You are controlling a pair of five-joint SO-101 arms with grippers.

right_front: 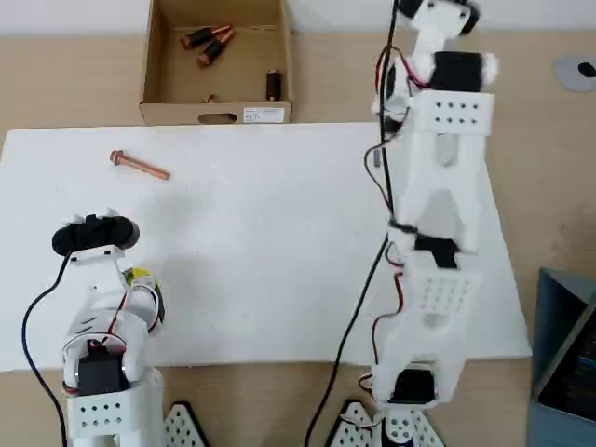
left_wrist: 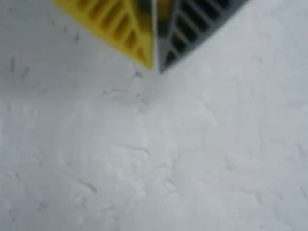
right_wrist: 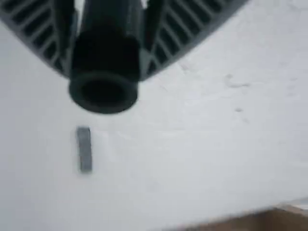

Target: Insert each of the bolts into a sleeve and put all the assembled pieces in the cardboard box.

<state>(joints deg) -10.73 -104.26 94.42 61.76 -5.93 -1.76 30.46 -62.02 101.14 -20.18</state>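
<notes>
Clamping a black cylindrical sleeve (right_wrist: pixel 103 91) bore-outward, seemingly ready for insertion, the right fingers (right_wrist: pixel 192 24) hung over the white sheet (right_wrist: pixel 216 144), while the left fingers (left_wrist: pixel 115 24) were pinched together empty and the copper-coloured bolt (right_front: pixel 140 166) lay loose near the brown cardboard box (right_front: pixel 146 93).

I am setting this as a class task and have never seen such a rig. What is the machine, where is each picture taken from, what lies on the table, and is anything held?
The machine is two small robots, a left arm and a right arm, each ending in a two-fingered hand. The high view comes from a fixed camera looking down. The other two pictures come from cameras on the arms' wrists. On the white sheet lie one copper bolt and a small grey piece. At the sheet's far edge stands a cardboard box with assembled pieces inside. The left hand is shut and empty above the sheet. The right hand grips a black sleeve.
</notes>
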